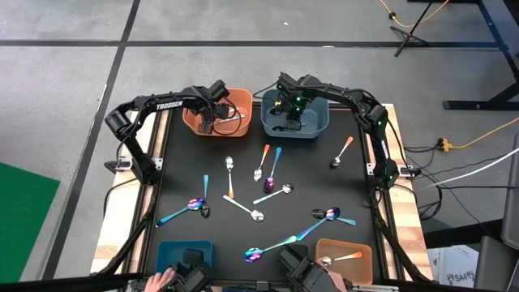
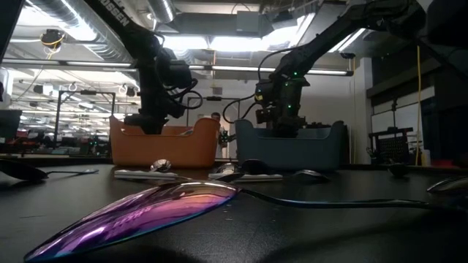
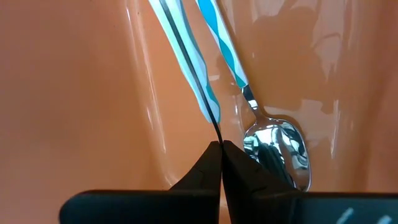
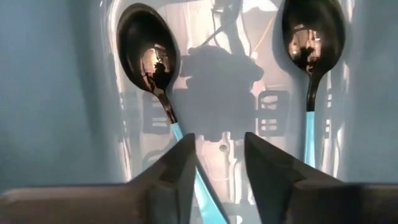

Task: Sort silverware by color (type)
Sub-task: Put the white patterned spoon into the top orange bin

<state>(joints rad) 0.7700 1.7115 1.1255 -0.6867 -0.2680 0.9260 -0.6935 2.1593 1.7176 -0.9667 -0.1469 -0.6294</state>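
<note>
We see the left gripper [image 3: 221, 152] down inside the orange plastic bin [image 1: 241, 99] at the far side of the black table [image 1: 182, 162], its fingers pressed together with a thin teal-handled spoon [image 3: 186, 62] running edge-on up from the tips. A second silver-bowled, teal-handled spoon [image 3: 273, 140] lies on that bin's floor just beside it. The right gripper [image 4: 219, 158] hangs in the blue plastic bin [image 1: 323, 122] next to the orange one, fingers parted and empty above two dark-bowled, teal-handled spoons [image 4: 149, 59]. Nearer than the orange bin, the remaining mixed spoons [image 1: 272, 191] lie scattered across the table.
</note>
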